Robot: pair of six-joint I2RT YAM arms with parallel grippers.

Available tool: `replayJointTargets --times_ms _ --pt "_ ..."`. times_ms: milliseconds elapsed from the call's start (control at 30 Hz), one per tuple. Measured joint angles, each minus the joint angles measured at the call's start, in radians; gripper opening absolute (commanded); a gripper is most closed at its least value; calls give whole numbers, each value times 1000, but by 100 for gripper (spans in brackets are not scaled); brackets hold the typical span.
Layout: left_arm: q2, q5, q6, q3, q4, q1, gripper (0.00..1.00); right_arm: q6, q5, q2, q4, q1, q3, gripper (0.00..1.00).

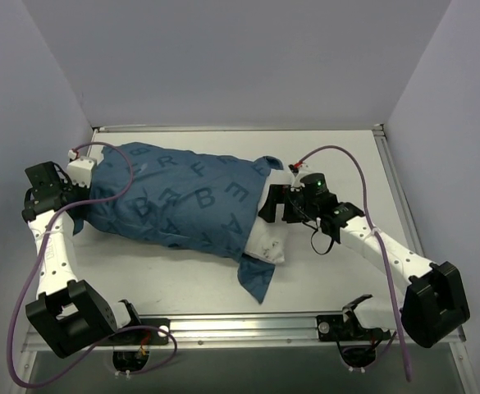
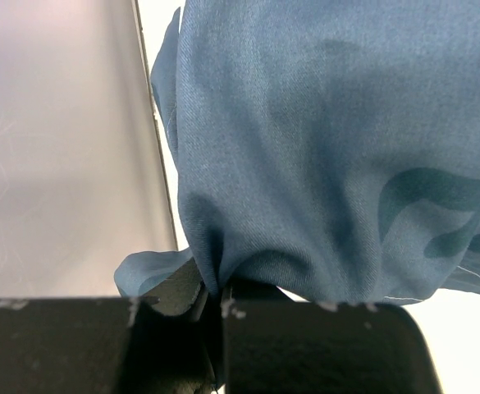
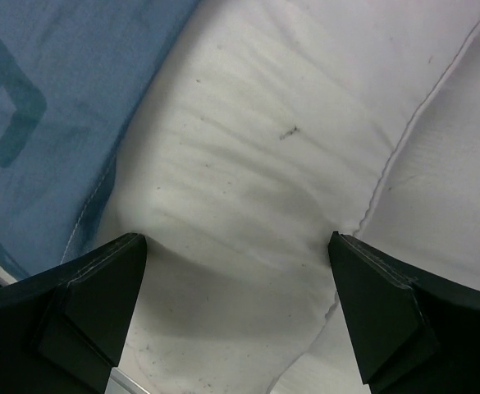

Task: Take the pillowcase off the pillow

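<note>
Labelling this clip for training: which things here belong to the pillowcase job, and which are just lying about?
In the job: pillowcase, pillow, left gripper (jaws shut on pillowcase), right gripper (jaws open over pillow).
Just there: table, purple cables, metal rail.

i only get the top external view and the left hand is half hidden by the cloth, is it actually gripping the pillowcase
observer: Yes. The left wrist view shows the left hand shut on a bunched fold of the pillowcase.
operator: and the right hand, closed on anything
observer: No. Its wrist view shows the right hand open wide, with creased white pillow between the fingers and nothing clamped.
operator: any blue cloth between them
observer: None. In that view the pillowcase's stitched edge lies outside the finger at the picture's left, up toward the corner.
</note>
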Motion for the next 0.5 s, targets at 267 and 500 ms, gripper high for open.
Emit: replayJointTargets --times_ms 267,500 --pt "0 4 -7 0 -7 -3 2 87 4 56 149 94 -106 100" --pt "0 3 -11 2 -6 -7 2 113 18 263 319 144 -85 95"
